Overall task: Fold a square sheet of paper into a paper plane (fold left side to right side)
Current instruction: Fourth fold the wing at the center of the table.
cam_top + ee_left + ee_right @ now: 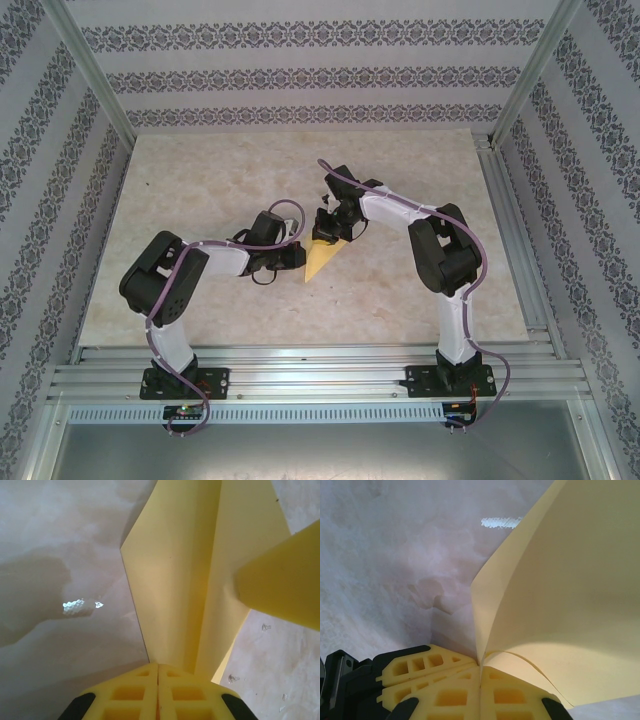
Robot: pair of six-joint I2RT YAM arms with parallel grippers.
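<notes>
- The left gripper (296, 258) sat near the middle of the table (180, 180), its jaws pressed together on the left edge of the paper plane (322, 258). In the left wrist view the gripper (158, 667) pinched the left edge of the paper plane (175, 580), with creased panels fanning away from it.
- The paper plane, already a narrow pointed shape, lay between the 2 grippers, its tip aimed toward the table's near edge.
- The right gripper (330, 228) was just beyond it, toward the far edge. The right wrist view showed this gripper (480, 668) clamped on the paper plane (560, 605), a flap curling upward.
- Judged step: the lengthwise fold, left side to right side.
- The next move likely called for carrying the left half over the right with edges matched, then pressing the crease. Uneven pull risked a skewed fold.
</notes>
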